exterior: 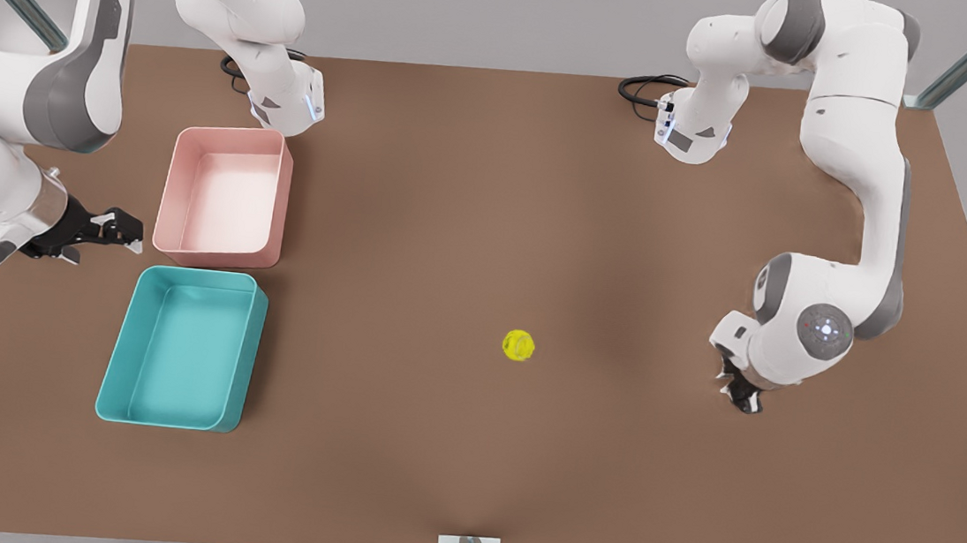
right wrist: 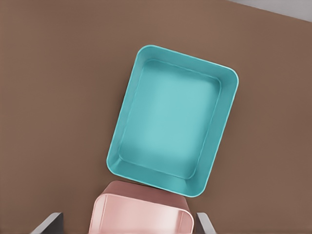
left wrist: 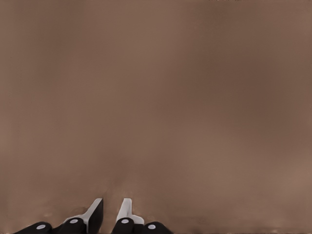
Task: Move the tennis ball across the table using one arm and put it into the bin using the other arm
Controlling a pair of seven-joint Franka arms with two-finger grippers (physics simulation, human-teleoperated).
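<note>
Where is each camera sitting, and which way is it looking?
Front view: high above the table, looking down; both white arms show, the right pincer by the trays, the left pincer on the tennis ball's side.
Left wrist view: on the left arm, facing bare table; its own pincer shows.
Right wrist view: on the right arm, looking down at the bin and the pink tray; its open pincer's fingers show.
Shared: front and right wrist views both see the two trays.
</note>
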